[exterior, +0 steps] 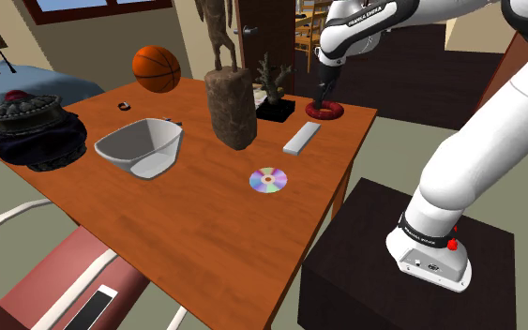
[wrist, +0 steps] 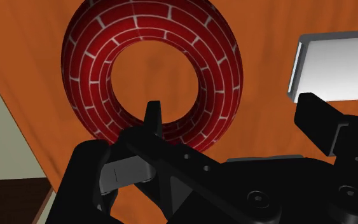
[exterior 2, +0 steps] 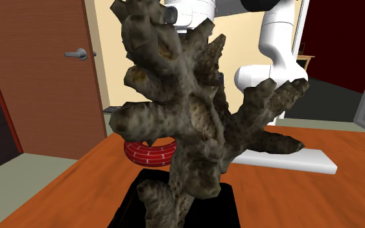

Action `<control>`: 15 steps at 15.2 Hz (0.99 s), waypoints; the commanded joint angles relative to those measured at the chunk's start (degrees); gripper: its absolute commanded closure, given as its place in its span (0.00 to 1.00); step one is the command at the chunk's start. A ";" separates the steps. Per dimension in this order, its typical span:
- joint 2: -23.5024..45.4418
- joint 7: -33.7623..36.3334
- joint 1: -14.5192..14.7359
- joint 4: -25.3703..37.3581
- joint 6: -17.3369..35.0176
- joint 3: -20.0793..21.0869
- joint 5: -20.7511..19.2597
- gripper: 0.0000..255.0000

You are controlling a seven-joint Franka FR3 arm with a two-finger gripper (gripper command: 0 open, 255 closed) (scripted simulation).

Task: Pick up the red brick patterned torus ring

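The wooden table (exterior: 205, 225) is crowded, so my arm (exterior: 487, 131) arches over to its far corner, at the shoulder view's right. There the red brick-patterned ring (exterior: 325, 111) lies flat, just right of a branching sculpture (exterior: 271, 80) on its black base, with a grey slab (exterior: 301, 138) nearer. My gripper (exterior: 324, 94) points down at the ring. My fingers (wrist: 152, 118) stand apart, one over the hole and one outside, so the band sits between them, not yet clasped.
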 commanded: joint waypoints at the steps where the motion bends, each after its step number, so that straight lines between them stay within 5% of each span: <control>1: 1.36 -0.57 0.08 -0.15 1.75 -0.42 0.51 0.00; 8: 3.15 -1.13 0.17 -2.93 6.26 -0.85 1.02 0.00; 9: 3.16 -1.21 0.15 -2.89 6.23 -0.90 1.03 1.00; 15: 3.19 -1.22 0.15 -2.88 6.25 -0.91 1.04 1.00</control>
